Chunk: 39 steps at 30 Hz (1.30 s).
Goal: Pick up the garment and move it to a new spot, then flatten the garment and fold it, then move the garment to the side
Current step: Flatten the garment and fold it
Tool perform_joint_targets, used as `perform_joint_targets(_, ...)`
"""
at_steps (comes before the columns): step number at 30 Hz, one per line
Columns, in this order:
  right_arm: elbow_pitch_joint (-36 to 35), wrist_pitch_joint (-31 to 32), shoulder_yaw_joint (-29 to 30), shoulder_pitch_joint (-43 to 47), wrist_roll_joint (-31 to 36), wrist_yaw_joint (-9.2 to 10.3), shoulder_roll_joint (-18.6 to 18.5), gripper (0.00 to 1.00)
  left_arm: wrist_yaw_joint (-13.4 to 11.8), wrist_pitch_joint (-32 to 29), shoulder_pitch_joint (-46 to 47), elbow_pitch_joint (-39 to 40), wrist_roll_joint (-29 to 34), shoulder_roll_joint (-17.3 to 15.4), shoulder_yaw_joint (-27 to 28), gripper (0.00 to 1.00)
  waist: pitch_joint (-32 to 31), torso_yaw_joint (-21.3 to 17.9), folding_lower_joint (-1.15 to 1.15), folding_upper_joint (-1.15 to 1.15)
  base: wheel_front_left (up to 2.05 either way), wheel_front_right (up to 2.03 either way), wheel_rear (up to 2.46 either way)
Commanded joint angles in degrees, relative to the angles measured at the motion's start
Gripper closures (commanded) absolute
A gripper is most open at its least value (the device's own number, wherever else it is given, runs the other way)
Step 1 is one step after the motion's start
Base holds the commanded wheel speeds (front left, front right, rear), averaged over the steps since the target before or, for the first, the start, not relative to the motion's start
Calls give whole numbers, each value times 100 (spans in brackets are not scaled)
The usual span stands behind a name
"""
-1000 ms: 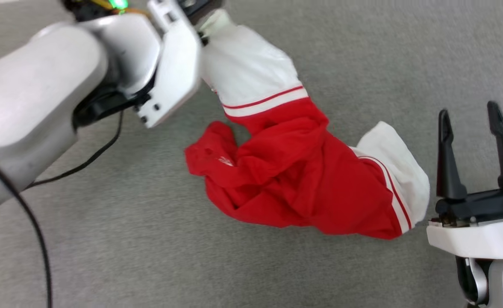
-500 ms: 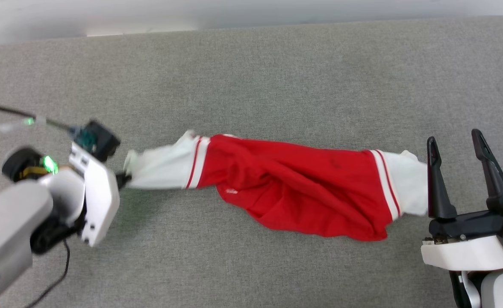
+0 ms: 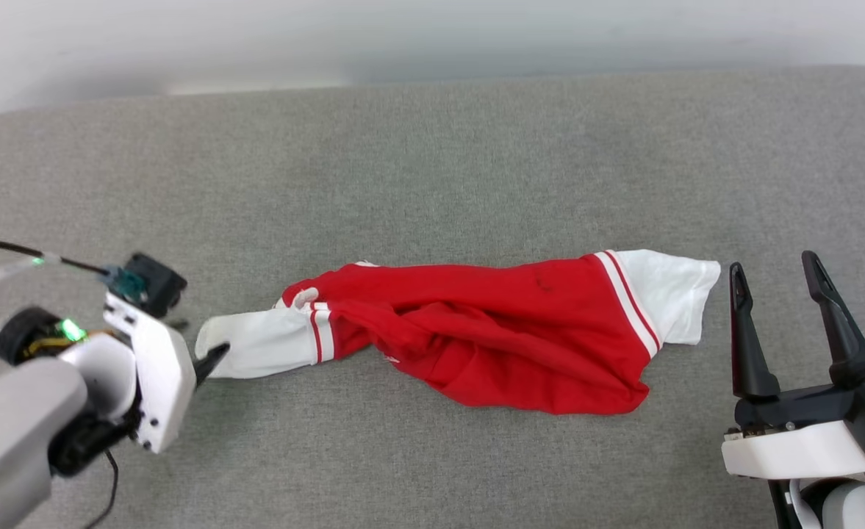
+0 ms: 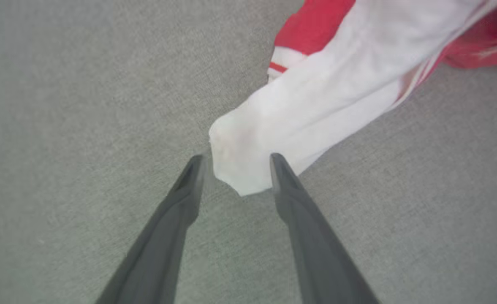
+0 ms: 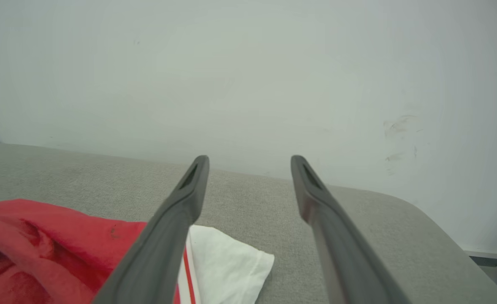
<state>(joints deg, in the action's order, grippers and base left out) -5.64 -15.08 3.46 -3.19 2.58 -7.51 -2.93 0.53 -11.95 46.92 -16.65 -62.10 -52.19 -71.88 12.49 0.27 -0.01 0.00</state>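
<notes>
Garment (image 3: 491, 345) lies bunched on grey surface (image 3: 432, 162); small white mark (image 3: 391, 359) illegible.

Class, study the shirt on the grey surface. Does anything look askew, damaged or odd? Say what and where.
The garment lies twisted into a bunched roll, not flat, a white sleeve at each end. A small dark mark shows on the red cloth near the right-hand sleeve. The left gripper stands open around the other sleeve's tip.

White wrist shells (image 3: 154, 375) bear tapered dark jaws and a black cable (image 3: 13, 249).
</notes>
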Motion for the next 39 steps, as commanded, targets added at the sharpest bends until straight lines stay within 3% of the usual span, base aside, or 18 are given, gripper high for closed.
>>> perform_joint_targets(1,21,-13,-6,100,-20,4,10,0,-57,-14,191,131,63,-113,90,0,-125,0,1,0,0,0,0)
perform_joint_targets(10,39,-12,-52,86,-68,4,10,0,-42,-492,1154,717,382,-374,332,0,-225,-63,1,0,0,0,0)
perform_joint_targets(19,-72,-13,-197,-204,-7,4,11,0,410,-1632,2260,676,47,228,458,0,189,-318,1,0,0,0,0)
perform_joint_targets(26,-96,-12,-289,-441,32,4,11,0,603,-2796,2721,388,55,662,95,0,611,-571,1,0,0,0,0)
perform_joint_targets(35,-108,-13,-394,-749,-7,4,11,0,684,-3668,2478,-108,131,1019,-114,0,1047,-859,1,0,0,0,0)
perform_joint_targets(39,-112,-13,-378,-793,-32,4,11,0,684,-3892,2237,-12,280,1019,-137,0,1144,-920,1,0,0,0,0)
